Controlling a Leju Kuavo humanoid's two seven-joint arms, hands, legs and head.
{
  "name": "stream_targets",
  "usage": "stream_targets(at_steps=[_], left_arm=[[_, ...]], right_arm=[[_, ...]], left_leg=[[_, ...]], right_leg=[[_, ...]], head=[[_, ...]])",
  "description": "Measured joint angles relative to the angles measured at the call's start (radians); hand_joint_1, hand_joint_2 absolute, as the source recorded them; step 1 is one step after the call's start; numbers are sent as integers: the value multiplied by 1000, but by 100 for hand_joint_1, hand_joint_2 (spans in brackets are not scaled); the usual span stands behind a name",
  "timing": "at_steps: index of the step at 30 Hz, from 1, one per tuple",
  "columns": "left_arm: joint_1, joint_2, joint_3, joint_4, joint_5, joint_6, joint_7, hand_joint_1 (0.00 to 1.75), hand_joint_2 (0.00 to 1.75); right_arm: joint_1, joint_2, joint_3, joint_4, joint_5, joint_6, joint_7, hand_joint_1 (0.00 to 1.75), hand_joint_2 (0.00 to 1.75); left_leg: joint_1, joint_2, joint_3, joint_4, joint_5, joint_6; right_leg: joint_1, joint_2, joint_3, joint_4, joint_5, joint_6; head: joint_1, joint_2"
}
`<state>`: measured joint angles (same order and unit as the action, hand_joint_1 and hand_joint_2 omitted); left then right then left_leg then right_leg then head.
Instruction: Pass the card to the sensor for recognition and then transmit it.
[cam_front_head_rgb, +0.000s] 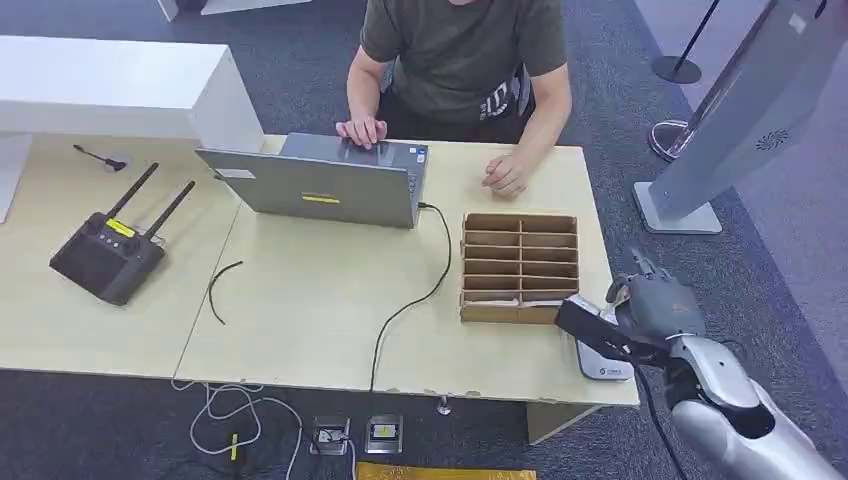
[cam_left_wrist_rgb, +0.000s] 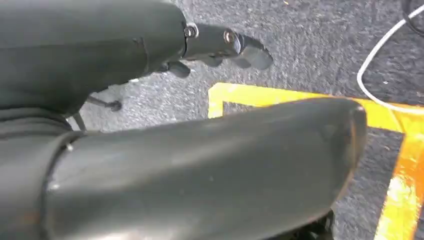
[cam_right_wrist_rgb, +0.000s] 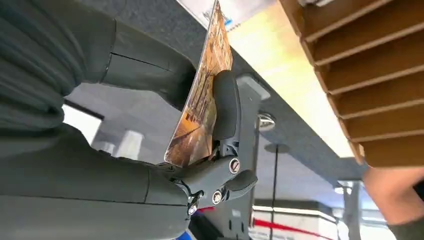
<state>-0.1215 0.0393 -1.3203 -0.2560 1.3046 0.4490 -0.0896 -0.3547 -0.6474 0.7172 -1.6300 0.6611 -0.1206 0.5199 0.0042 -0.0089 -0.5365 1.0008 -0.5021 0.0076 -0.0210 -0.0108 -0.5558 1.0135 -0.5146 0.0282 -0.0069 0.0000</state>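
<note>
My right hand (cam_front_head_rgb: 655, 308) is at the table's front right corner and pinches a card (cam_front_head_rgb: 588, 327). The card hangs just over a small white sensor (cam_front_head_rgb: 602, 366) lying at the table's edge. In the right wrist view the card (cam_right_wrist_rgb: 200, 100) has an orange-brown picture on it and is clamped between the thumb and a dark finger (cam_right_wrist_rgb: 226, 107), with the sensor (cam_right_wrist_rgb: 240, 10) close beyond its far end. My left hand (cam_left_wrist_rgb: 220, 45) hangs over the carpet, fingers apart from the thumb, holding nothing.
A cardboard box with several compartments (cam_front_head_rgb: 520, 265) stands just left of the card. A person sits across the table at a grey laptop (cam_front_head_rgb: 325, 185), one hand (cam_front_head_rgb: 505, 176) near the box. A black cable (cam_front_head_rgb: 430, 280), a black router (cam_front_head_rgb: 108, 255) and a grey kiosk (cam_front_head_rgb: 745, 120) are around.
</note>
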Motion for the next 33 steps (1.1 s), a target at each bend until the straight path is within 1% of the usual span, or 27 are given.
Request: stream_targets(at_steps=[4, 8, 26, 33], left_arm=[[0, 0, 0, 2, -8, 0, 3, 0, 0], [0, 0, 0, 6, -15, 0, 4, 0, 0], [0, 2, 0, 7, -39, -6, 15, 0, 0], [-1, 2, 0, 7, -50, -6, 15, 0, 0]], right_arm=[[24, 2, -12, 30, -24, -23, -6, 175, 175], [42, 5, -17, 51, -27, -24, -9, 175, 175], [66, 29, -14, 129, -87, -55, -24, 175, 175], [63, 41, 4, 158, -129, -101, -29, 175, 175]], left_leg=[[0, 0, 0, 0, 0, 0], [0, 0, 0, 0, 0, 0], [0, 0, 0, 0, 0, 0], [0, 0, 0, 0, 0, 0]], right_leg=[[0, 0, 0, 0, 0, 0], [0, 0, 0, 0, 0, 0], [0, 0, 0, 0, 0, 0], [0, 1, 0, 0, 0, 0]], head=[[0, 0], [0, 0], [0, 0], [0, 0]])
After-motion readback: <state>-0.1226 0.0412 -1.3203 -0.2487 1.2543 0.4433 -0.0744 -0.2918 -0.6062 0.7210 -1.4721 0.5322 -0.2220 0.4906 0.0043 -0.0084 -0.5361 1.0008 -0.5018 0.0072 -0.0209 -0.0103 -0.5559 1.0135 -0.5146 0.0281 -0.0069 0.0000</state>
